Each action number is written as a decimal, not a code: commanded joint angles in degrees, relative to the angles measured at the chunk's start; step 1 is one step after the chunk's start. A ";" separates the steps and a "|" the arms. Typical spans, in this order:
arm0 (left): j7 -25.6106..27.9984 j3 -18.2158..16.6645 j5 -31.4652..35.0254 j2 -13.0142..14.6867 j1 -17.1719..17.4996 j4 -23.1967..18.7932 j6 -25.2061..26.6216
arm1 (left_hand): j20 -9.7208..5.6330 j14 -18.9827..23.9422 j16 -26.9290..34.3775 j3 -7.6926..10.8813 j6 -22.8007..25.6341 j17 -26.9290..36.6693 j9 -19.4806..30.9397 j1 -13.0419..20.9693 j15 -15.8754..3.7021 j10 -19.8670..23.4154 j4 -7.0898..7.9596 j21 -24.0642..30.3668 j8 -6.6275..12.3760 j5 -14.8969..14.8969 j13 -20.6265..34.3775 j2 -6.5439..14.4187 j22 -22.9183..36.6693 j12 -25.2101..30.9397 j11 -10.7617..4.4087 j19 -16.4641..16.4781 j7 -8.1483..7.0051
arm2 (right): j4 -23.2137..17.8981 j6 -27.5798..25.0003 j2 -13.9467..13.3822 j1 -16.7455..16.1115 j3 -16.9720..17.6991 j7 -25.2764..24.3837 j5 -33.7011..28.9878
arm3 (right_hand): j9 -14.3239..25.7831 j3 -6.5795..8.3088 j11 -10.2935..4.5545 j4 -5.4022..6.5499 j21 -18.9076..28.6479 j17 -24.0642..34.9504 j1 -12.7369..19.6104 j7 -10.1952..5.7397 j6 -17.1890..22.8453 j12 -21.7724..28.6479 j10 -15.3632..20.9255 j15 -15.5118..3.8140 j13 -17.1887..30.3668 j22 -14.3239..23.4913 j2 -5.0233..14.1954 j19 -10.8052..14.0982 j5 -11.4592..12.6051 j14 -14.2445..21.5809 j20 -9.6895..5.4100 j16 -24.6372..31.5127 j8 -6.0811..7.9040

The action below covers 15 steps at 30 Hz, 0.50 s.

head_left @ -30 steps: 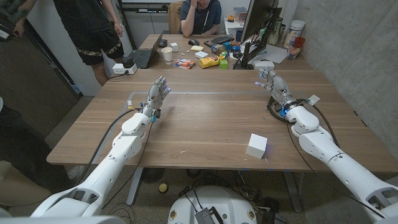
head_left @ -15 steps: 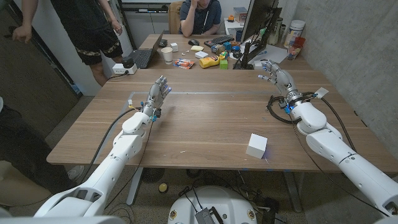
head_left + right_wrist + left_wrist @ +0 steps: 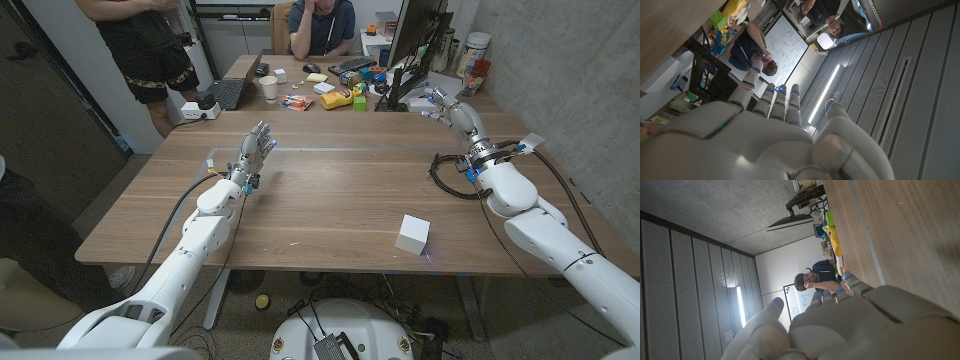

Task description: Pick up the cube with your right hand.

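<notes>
Near the table's (image 3: 330,200) front edge, toward your right side, the white cube (image 3: 412,234) is sitting on the wood with nothing touching it. Your right hand (image 3: 452,112) is hovering well away from it, out over the far right part of the table close to the dark monitor (image 3: 415,40), with its fingers stretched out and apart and nothing in them; in the right wrist view the same right hand (image 3: 775,130) is showing its palm, fingers (image 3: 771,97) reaching out straight side by side with the thumb standing off to one side. A loop of black cable (image 3: 450,172) is lying on the table beside your right wrist. Your left hand (image 3: 254,152) is held about level over the far left part of the table, fingers extended and spread, holding nothing, well apart from the cube; in the left wrist view the left hand (image 3: 840,320) is showing its palm with the fingers pointing along the wood. Behind your table, a second desk is carrying a laptop (image 3: 232,90), a paper cup (image 3: 269,88) and small colourful items, a seated person (image 3: 322,25) is leaning on one hand there, and another person (image 3: 140,45) is standing at the far left.
</notes>
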 commanded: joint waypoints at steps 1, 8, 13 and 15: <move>-0.43 -0.29 0.44 -0.32 -0.08 0.03 0.05 | 0.24 -1.66 0.29 0.05 -0.26 0.26 0.29 0.01 -0.04 -0.47 0.02 0.26 0.26 0.27 0.18 6.53 0.12 0.25 -0.03 -0.02 -0.02 | -7.66 -0.99 -2.65 -5.35 3.75 -4.74 -7.03 | 0.15 0.25 -0.38 -0.42 -0.06 0.07 0.36 0.21 0.72 -0.11 0.25 -0.08 0.14 0.14 -0.37 0.29 0.26 0.62 -0.37 -0.12 0.29; -0.54 -0.38 0.51 -0.32 -0.01 -0.02 0.18 | 0.32 -1.68 0.28 0.02 -0.27 0.26 0.29 0.01 0.00 -0.50 0.02 0.26 0.25 0.27 0.18 6.52 0.11 0.24 -0.01 -0.05 -0.04 | -12.49 -2.76 -3.26 -9.88 6.99 -8.26 -12.32 | 0.14 0.33 -0.47 -0.68 -0.06 0.06 0.61 0.23 0.99 -0.11 0.50 -0.12 0.14 0.12 -0.21 0.66 0.34 0.82 -0.37 -0.12 0.26; -0.84 -0.23 0.62 -0.41 -0.31 0.24 0.28 | 0.31 -1.69 0.28 0.00 -0.26 0.26 0.29 0.01 0.00 -0.48 0.02 0.25 0.25 0.27 0.18 6.52 0.11 0.25 -0.03 -0.07 -0.06 | -15.66 -3.85 -2.89 -13.31 9.46 -10.56 -16.25 | 0.14 0.47 -1.11 -1.02 -0.12 0.04 0.96 1.10 1.69 0.06 1.34 -0.32 0.15 0.12 0.09 1.01 0.44 1.28 -0.45 -0.05 0.37; -1.01 -0.16 0.65 -0.47 -0.45 0.37 0.27 | 0.30 -1.68 0.28 -0.01 -0.25 0.26 0.29 0.01 -0.04 -0.48 0.02 0.25 0.26 0.27 0.18 6.52 0.11 0.25 -0.04 -0.07 -0.02 | -16.68 -4.18 -2.65 -14.52 10.31 -11.06 -17.48 | 0.14 0.50 -1.13 -1.06 -0.14 0.05 1.00 1.07 1.76 0.04 1.36 -0.31 0.15 0.12 0.17 1.03 0.45 1.36 -0.44 -0.04 0.36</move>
